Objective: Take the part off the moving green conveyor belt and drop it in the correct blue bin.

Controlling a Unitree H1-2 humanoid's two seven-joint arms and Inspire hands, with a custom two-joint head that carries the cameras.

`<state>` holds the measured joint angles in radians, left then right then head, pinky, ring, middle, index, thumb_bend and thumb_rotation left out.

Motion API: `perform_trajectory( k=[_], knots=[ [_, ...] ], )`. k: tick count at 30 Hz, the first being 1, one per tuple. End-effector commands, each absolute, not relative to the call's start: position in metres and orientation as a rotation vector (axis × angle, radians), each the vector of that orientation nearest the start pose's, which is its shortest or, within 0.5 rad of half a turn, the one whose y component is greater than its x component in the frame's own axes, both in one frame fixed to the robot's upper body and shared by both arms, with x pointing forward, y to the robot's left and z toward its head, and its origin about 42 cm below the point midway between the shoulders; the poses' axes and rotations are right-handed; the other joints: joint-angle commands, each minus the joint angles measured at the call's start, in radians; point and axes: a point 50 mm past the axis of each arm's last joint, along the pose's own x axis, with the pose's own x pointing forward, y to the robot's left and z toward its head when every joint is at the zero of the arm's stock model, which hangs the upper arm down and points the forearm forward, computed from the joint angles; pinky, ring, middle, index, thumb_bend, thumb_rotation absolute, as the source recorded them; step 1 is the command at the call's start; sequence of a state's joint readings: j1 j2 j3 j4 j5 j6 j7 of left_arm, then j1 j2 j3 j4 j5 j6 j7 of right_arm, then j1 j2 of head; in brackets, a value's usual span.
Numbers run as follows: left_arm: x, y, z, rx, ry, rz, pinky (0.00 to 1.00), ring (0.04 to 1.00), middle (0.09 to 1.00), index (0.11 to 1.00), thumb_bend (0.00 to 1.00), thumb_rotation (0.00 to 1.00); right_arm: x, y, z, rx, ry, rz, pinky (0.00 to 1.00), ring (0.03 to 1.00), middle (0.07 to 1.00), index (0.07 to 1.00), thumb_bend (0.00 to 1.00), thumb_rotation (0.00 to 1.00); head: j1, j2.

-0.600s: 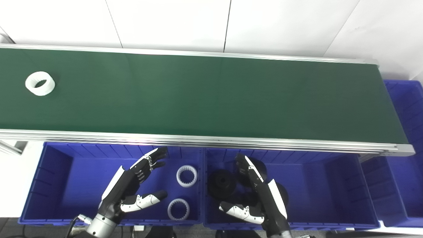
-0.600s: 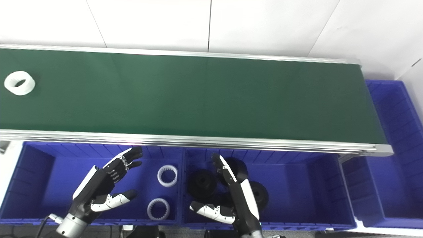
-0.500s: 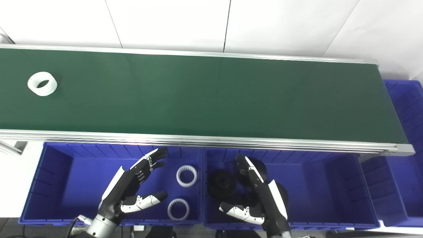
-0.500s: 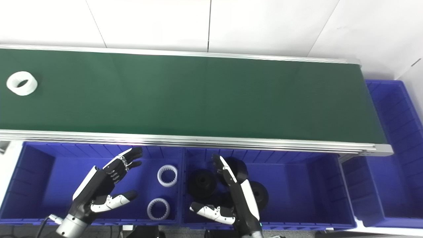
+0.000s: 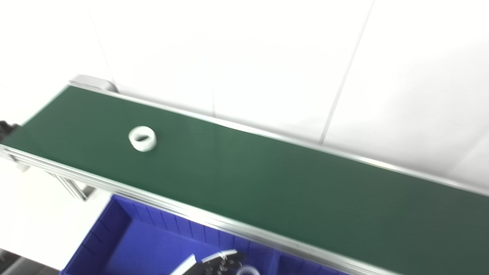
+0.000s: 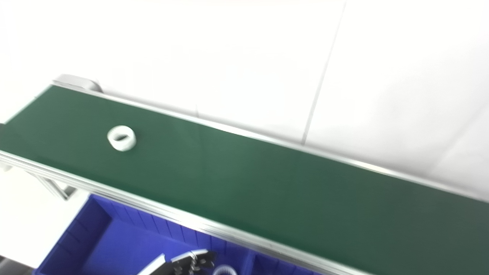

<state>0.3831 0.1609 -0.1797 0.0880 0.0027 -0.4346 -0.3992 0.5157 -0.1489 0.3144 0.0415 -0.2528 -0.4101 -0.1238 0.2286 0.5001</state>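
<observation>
White ring part (image 5: 142, 138): lies on the green conveyor belt (image 5: 267, 183), near the belt's left end and about midway between its far and near rails, touched by nothing.
Ring axis: the bore points mostly up, tipped a little, with the opening showing as a dark slit; a short round ring has no real long axis, so it can be gripped from any side.
Left hand (image 5: 214, 264): only its tip shows at the bottom edge, over the left blue bin (image 5: 126, 244) below the near rail; the fingers look loosely apart and hold nothing, though most of the hand is cut off.
Right hand: out of view, so its fingers cannot be judged.
Step in hand: probably waiting and tracking the ring before the reach.
Doing it well: aim ahead of the ring along the belt, come down from above, and pinch across the rim.
Bin choice: a pale ring edge (image 5: 246, 270) shows in the left blue bin, so that bin seems the match.
</observation>
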Motion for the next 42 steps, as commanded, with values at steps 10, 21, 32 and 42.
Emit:
perform_trajectory(
  k=[10, 21, 32, 42],
  knots=[
    [0.130, 0.222, 0.026, 0.065, 0.007, -0.505, 0.77, 0.832, 0.848, 0.812, 0.74, 0.60, 0.080, -0.188, 0.021, -0.242, 0.041, 0.215, 0.88, 0.931, 0.951, 1.000, 0.78, 0.44, -0.054, -0.009],
    [0.132, 0.232, 0.038, -0.069, -0.073, -0.426, 0.74, 0.817, 0.835, 0.792, 0.75, 0.67, 0.084, -0.179, 0.021, -0.247, 0.024, 0.209, 0.85, 0.906, 0.930, 0.979, 0.80, 0.47, -0.102, 0.005],
    [0.185, 0.231, 0.096, 0.036, -0.327, -0.414, 0.75, 0.815, 0.849, 0.834, 0.72, 0.79, 0.093, -0.168, 0.018, -0.276, -0.011, 0.197, 0.80, 0.872, 0.894, 0.951, 0.81, 0.45, -0.196, 0.040],
    [0.257, 0.218, 0.144, 0.238, -0.475, -0.398, 0.79, 0.882, 0.920, 0.907, 0.72, 0.71, 0.097, -0.166, 0.027, -0.259, -0.048, 0.158, 0.80, 0.840, 0.853, 0.906, 0.83, 0.43, -0.276, 0.106]
  ],
)
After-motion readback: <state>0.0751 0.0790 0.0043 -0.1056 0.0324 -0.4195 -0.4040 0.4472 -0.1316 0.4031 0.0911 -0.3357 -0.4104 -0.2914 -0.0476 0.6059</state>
